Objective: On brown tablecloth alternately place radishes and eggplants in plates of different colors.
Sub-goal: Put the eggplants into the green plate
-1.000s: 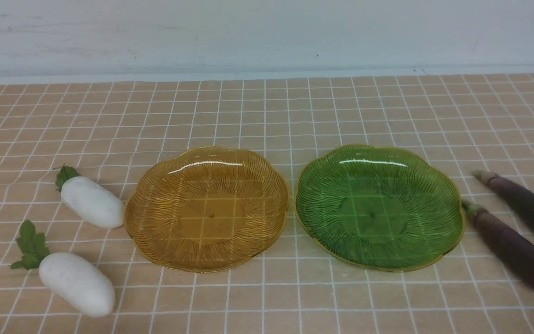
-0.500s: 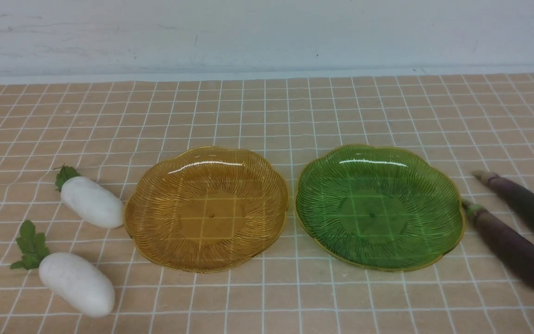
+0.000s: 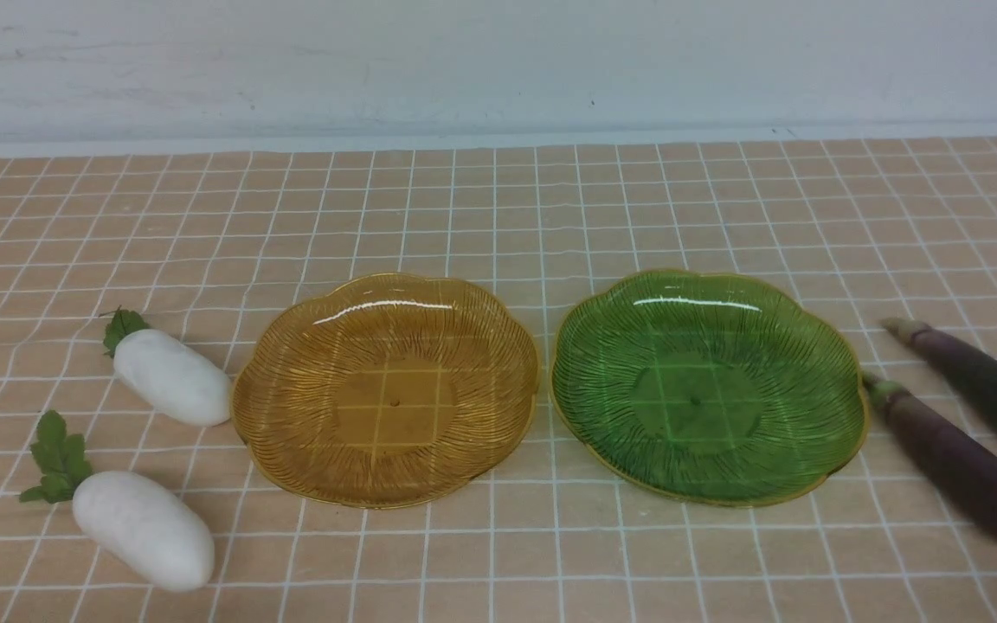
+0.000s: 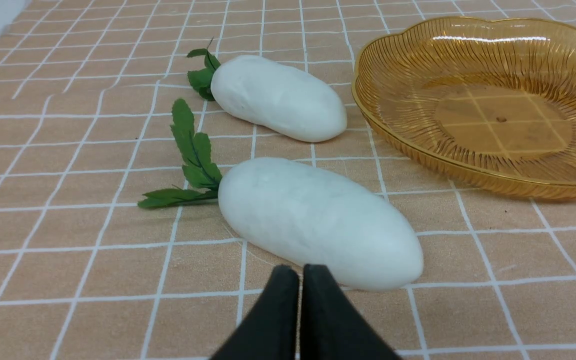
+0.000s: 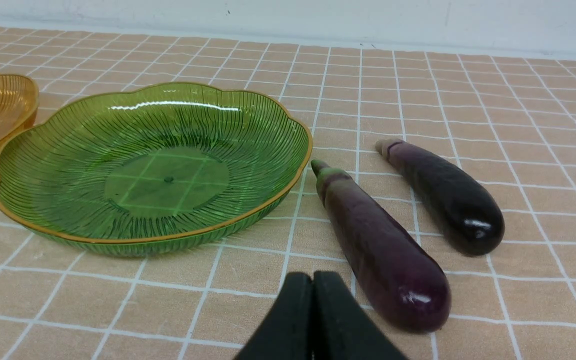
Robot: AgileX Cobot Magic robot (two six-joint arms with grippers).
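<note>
Two plates are sitting side by side on the brown tablecloth (image 3: 498, 216), midway between the left and right edges. The amber plate (image 3: 386, 389) is on the left and the green plate (image 3: 706, 385) on the right, their rims nearly touching. Toward the left edge, the far radish (image 3: 171, 377) is lying just beside the amber rim, and the near radish (image 3: 144, 529) is lying closer to the near-left corner. Toward the right edge, the inner eggplant (image 3: 957, 463) is resting with its stem cap against the green rim, and the outer eggplant (image 3: 979, 385) is lying alongside it. The left gripper (image 4: 300, 272) is pointing at the near radish with its fingers pressed together. The right gripper (image 5: 313, 277) is pointing past the inner eggplant's rounded end, its fingers likewise together.
</note>
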